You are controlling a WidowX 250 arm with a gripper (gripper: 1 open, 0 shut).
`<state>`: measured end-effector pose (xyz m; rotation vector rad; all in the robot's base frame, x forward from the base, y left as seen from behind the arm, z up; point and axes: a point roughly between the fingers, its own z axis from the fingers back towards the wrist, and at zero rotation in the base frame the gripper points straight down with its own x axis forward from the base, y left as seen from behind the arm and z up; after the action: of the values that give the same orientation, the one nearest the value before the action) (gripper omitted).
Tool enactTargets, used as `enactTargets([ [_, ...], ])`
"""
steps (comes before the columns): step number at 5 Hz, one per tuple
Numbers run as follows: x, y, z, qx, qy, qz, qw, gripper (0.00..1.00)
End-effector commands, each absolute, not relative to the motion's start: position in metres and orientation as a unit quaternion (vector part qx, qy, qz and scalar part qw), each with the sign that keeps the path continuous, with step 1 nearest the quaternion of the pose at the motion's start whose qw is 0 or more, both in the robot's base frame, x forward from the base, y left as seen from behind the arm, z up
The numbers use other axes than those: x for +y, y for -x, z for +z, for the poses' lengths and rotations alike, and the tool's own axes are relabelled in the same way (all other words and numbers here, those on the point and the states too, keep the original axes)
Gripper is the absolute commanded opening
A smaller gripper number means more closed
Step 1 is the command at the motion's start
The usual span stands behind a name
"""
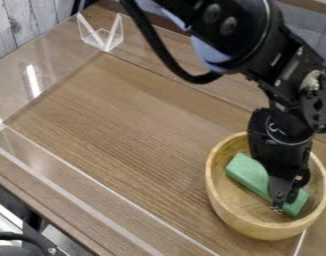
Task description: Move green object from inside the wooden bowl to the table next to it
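The wooden bowl [227, 205] sits at the table's [139, 120] near right corner. Inside it the green object [250, 171] lies flat and slanted, its middle covered by the arm. My black gripper [283, 194] points steeply down into the bowl, its fingertips right at the block's top or sides. The dark fingers blur together, so I cannot see how far apart they stand or whether they grip the block.
Low clear acrylic walls [52, 172] edge the tabletop, and the right one stands close by the bowl. A small clear folded stand [99, 35] sits at the far back. The black arm [239, 45] arches over the right half.
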<state>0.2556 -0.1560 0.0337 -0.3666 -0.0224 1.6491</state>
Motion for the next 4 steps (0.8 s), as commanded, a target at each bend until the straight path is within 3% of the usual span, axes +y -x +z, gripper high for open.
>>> enactTargets([
  [1, -0.137, -0.227, -0.005, -0.001, 0.11, 0.755, 0.646, 1.0],
  [2, -0.128, -0.22, -0.01, 0.0, 0.107, 0.748, 0.655, 0.0],
  [3, -0.119, -0.213, -0.013, 0.002, 0.099, 0.738, 0.668, 0.0],
  [4, -0.122, -0.199, -0.004, 0.005, 0.087, 0.72, 0.689, 0.0],
])
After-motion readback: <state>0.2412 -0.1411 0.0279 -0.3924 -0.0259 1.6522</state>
